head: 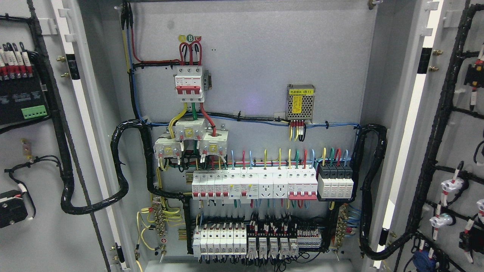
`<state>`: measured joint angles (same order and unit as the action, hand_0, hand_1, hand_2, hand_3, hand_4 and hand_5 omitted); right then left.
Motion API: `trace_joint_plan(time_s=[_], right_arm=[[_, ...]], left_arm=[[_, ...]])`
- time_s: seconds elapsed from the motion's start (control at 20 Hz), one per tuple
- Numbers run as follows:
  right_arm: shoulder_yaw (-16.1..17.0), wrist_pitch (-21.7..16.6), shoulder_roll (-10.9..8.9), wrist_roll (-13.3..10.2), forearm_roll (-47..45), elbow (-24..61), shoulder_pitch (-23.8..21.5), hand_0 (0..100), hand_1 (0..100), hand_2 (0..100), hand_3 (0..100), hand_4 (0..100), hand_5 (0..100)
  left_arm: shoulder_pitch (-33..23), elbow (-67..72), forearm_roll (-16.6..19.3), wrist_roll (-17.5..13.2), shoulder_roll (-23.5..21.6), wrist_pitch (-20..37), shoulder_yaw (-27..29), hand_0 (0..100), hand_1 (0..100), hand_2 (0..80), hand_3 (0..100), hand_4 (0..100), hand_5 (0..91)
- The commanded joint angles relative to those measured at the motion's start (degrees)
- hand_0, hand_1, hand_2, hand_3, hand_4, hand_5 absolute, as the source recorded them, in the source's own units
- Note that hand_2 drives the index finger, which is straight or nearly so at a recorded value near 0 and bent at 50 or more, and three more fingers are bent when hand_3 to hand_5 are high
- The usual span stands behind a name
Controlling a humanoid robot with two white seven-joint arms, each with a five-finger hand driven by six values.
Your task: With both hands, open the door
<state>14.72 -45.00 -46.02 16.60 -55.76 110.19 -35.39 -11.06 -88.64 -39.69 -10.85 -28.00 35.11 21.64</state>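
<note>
The grey electrical cabinet stands wide open in the head view. Its left door [45, 158] is swung out to the left, its inner face showing with black cable runs and a terminal block. The right door [453, 124] is swung out to the right, also inner face toward me, carrying black cables and white connectors. Between them the back panel [249, 56] is fully exposed. Neither of my hands nor any arm appears in the picture.
Inside, a red-and-white main breaker [189, 83] sits top centre, a small power supply [300, 101] with a yellow label to its right, rows of white breakers [253, 185] below, terminal blocks [242, 243] at the bottom. Thick black cable looms [121, 170] loop to both doors.
</note>
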Motion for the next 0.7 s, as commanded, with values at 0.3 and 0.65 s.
trace_joint_plan(time_s=[0.3,0.65], right_arm=[[-5.8,-11.0,-1.97,0.0,2.0,1.3,3.1,11,0,0,0,0,0],[-12.3,-10.9,-1.97,0.0,5.9,1.2,8.0,11,0,0,0,0,0]], left_arm=[[-4.2,-11.5,0.4,0.0,1.8,1.3,-6.4,0,0,0.0,0,3,0.0],[-6.8,-13.2,3.3,1.5,1.4,1.3,-14.4,0,0,0.0,0,3,0.0]])
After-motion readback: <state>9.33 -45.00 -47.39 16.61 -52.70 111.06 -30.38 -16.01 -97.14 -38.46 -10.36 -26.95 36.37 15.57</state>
